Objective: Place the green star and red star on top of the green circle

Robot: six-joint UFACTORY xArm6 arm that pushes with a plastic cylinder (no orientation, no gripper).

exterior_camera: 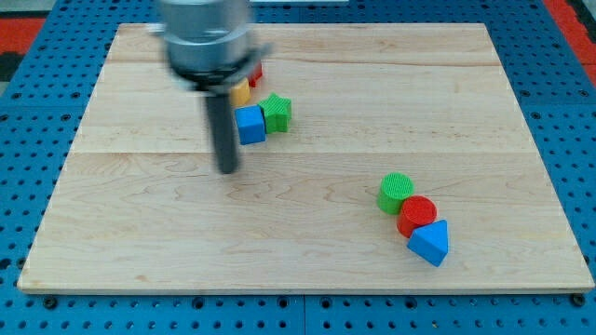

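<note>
Rod tip on the tabletop, just at 7 o'clock of the upper block cluster; no block in contact.

The arm carries no fingers, only a dark rod, so there is no open or closed state to report. My tip (pixel 227 170) rests on the wooden tabletop (pixel 307 251), close to the blue cube (pixel 250 125), which lies at 1 o'clock from it. The green star (pixel 276 112) touches the blue cube on its 2 o'clock side. A yellow block (pixel 241 92) and a red block (pixel 254 73), shapes unclear, sit at 12 o'clock of the cube, partly hidden by the arm's blurred body. Well apart, at 3 o'clock from the tip, the green circle (pixel 396 193) stands with a red cylinder (pixel 416 216) touching it at 5 o'clock, and a blue triangle (pixel 429 242) touching that cylinder at 5 o'clock in turn.
</note>
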